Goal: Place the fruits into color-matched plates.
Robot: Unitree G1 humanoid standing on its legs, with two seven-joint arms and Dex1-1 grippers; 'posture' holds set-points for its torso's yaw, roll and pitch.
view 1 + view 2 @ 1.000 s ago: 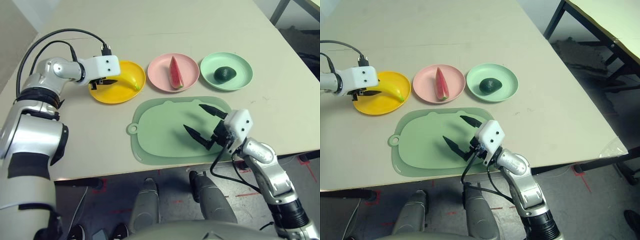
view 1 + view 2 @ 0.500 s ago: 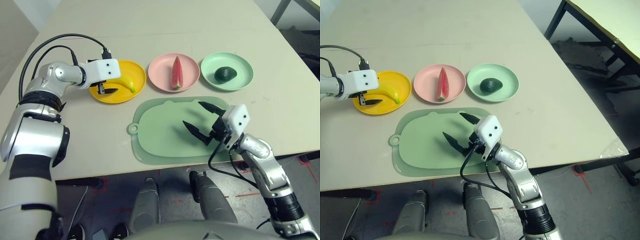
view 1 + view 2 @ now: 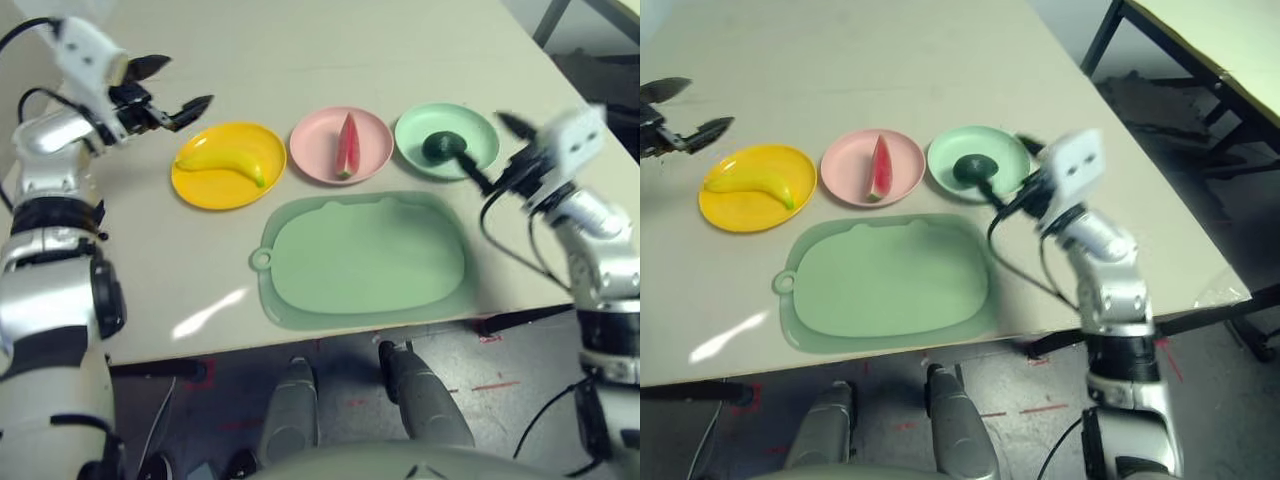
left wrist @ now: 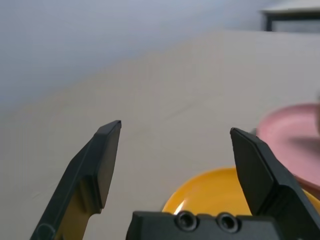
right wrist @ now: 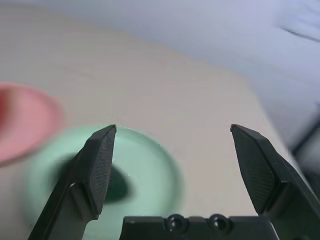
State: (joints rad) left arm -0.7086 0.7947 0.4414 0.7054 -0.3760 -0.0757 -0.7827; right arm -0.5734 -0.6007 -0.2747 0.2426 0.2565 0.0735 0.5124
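The left gripper point(image 3: 170, 85) has its fingers spread wide with nothing between them, and the curved yellow toy banana point(image 3: 222, 163) lies on the round yellow plastic plate point(image 3: 195, 188) just below its fingertips. The right gripper point(image 3: 495, 150) is spread wide and empty too, with the small dark green toy avocado point(image 3: 440, 146) on the mint green round plate point(image 3: 478, 126) beside its lower fingertip.

A: Setting, entry one?

B: Robot test room or lab, not a home. A large plain beige table point(image 3: 330, 40) fills most of the frame, bare apart from toy fruit set out on three plastic plates point(image 3: 228, 165) and a pale green mat point(image 3: 365, 258).

A: Anything beyond the table?

B: Upper right, a second table point(image 3: 1200, 40) on black metal legs. Bottom of the frame, grey hard floor point(image 3: 1040, 410) with red tape marks. Loose black cables point(image 3: 500, 240) hang from the arms at the right edge.
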